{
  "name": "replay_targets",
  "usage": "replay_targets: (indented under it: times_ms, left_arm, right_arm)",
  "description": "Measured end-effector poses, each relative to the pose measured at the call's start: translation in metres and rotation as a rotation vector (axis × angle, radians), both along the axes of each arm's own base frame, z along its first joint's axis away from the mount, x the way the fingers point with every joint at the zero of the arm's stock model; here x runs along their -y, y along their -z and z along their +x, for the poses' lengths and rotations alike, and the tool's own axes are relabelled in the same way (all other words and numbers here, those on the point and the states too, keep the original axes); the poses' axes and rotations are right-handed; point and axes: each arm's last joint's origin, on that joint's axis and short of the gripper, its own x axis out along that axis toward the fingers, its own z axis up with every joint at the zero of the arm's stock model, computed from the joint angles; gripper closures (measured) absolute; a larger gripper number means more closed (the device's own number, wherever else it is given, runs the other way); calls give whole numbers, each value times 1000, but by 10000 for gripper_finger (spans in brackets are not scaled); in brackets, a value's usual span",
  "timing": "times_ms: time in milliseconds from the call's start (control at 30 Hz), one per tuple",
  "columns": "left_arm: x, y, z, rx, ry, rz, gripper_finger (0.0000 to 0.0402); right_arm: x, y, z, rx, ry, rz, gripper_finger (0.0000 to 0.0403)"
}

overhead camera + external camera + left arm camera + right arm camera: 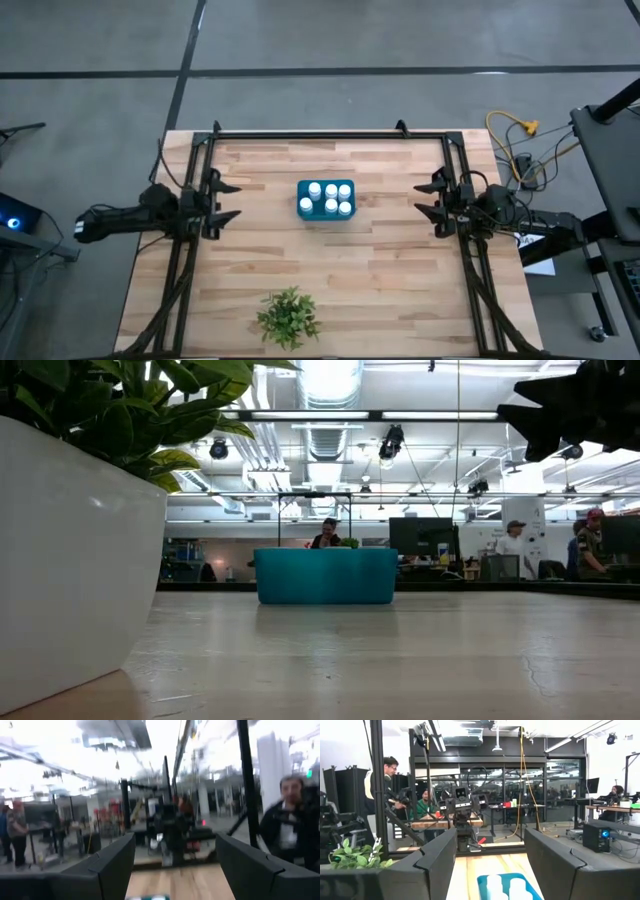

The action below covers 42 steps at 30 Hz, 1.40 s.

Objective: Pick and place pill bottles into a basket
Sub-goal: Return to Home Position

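The teal-blue basket [326, 200] stands on its base in the middle of the wooden table, with several white pill bottles [331, 198] upright inside it. In the low view the basket [325, 576] hides the bottles. My left gripper [226, 200] waits open at the table's left side, pointing at the basket. My right gripper [430, 198] waits open at the right side, also pointing at it. The right wrist view shows the basket [535, 892] and bottle caps [495, 885] between the open fingers [440, 860]. The left wrist view shows only a sliver of the basket [150, 897].
A green leafy plant [288, 318] in a white pot [70, 550] stands near the table's front edge, left of centre. A black frame [330, 135] runs along the table's far and side edges. Bare wood lies between each gripper and the basket. People are in the room beyond.
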Motion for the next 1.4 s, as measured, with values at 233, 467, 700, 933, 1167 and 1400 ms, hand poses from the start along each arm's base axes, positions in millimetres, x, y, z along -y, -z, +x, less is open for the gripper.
replay_targets:
  times_ms: [233,467,700,933,1167,1400]
  left_arm:
    - [0,16,6,-21,38,-8,143]
    - [0,21,8,-74,42,-13,150]
    - [1,20,7,-65,43,-8,243]
    - [0,26,8,-125,43,-11,390]
    - [0,37,9,-237,32,31,400]
    - [0,39,8,-274,24,62,401]
  right_arm:
    - [0,2,1,-21,0,-1,179]
    - [0,4,3,-46,0,3,179]
    - [0,5,3,-56,2,-3,221]
    - [1,12,4,-134,8,-15,334]
    - [1,14,5,-157,13,-39,393]
    - [1,23,6,-248,13,-43,394]
